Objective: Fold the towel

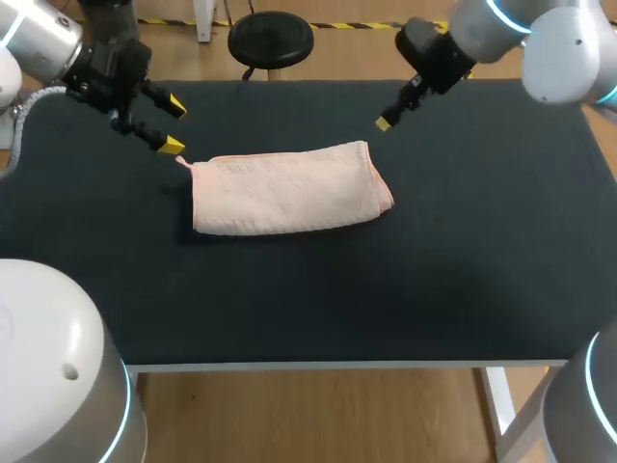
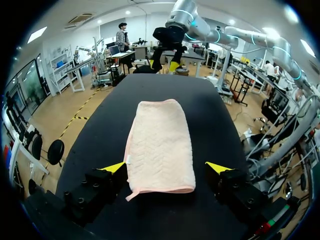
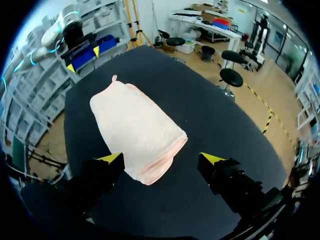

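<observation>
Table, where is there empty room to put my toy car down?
The table is bare along the near edge in front of the pink towel and on the right past the towel's end. Crowded at the back: left fingers by the towel's left corner, right fingers near its right corner.

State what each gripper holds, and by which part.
Nothing is held: the left gripper and right gripper are both open, and the folded towel lies free on the table.

Left gripper (image 1: pixel 174 125), right gripper (image 3: pixel 161 158) both spread.
</observation>
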Controlling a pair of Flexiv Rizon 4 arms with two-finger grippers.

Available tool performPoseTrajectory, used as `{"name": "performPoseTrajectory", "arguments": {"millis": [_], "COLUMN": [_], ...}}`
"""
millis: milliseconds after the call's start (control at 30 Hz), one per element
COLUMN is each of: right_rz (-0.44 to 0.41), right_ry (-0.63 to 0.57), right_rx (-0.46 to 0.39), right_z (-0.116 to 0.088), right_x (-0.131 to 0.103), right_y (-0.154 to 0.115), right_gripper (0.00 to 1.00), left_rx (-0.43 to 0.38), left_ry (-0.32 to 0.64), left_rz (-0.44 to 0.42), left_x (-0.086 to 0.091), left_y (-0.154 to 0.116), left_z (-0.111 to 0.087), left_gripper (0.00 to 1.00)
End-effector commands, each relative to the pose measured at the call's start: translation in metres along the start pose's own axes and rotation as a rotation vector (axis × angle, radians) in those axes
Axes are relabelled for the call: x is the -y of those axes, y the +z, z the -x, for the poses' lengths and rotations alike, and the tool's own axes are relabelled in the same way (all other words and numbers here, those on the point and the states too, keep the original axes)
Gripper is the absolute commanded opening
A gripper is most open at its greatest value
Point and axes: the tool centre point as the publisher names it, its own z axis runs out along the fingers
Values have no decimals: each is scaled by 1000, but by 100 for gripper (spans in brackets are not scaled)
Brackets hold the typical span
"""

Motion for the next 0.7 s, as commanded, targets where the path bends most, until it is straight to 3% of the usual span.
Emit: {"name": "performPoseTrajectory", "arguments": {"millis": [33,200,500,700], "right_rz": [273,236,150,30], "right_ry": [671,804,857,804], "right_rx": [-456,-585,-617,-604], "right_z": [6,0,-5,-9], "right_x": [21,36,49,57], "right_y": [29,46,64,74], "right_gripper": [100,100,100,100], "left_rx": [1,1,1,1], "left_ry": [1,1,1,1], "left_rz": [-2,-2,-2,-2], "left_x": [-1,-1,-1,-1], "left_y": [1,1,1,1], "left_z": [0,0,0,0], "left_gripper": [100,100,100,100]}}
